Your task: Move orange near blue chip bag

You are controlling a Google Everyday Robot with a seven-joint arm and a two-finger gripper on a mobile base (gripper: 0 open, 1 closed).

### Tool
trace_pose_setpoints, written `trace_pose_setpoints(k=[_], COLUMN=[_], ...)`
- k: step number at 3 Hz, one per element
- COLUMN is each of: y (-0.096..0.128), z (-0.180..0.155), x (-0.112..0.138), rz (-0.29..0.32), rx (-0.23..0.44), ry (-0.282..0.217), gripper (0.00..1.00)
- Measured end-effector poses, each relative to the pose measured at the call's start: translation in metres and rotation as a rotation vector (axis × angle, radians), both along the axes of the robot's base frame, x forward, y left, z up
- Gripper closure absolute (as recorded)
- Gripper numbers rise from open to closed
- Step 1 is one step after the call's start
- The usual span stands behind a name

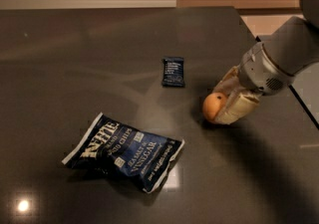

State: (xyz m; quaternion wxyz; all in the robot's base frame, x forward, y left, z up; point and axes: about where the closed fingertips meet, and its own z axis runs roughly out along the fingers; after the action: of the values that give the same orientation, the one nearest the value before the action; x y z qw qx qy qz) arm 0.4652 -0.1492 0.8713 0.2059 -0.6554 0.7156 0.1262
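Observation:
The orange point(211, 106) is at the right of the dark table, between the two tan fingers point(238, 107) of my gripper point(219, 105). The gripper is shut on the orange and reaches in from the right on a grey arm point(281, 58). I cannot tell whether the orange rests on the table or hangs just above it. The blue chip bag point(124, 151) lies flat and crinkled at the front left, with white lettering facing up. It is well apart from the orange, to the orange's lower left.
A small dark blue snack-bar wrapper point(173, 71) lies in the middle of the table, to the upper left of the orange. The table's right edge point(299, 99) runs close behind the gripper. A light glare spot point(22, 205) shows at the front left.

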Motion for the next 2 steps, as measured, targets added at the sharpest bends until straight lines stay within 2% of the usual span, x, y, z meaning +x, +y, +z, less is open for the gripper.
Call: trace_pose_setpoints(k=[2], y=[0.0209], z=[0.0094], x=[0.0057], rz=[0.045], rx=[0.026], ry=[-0.004], gripper=[1.0])
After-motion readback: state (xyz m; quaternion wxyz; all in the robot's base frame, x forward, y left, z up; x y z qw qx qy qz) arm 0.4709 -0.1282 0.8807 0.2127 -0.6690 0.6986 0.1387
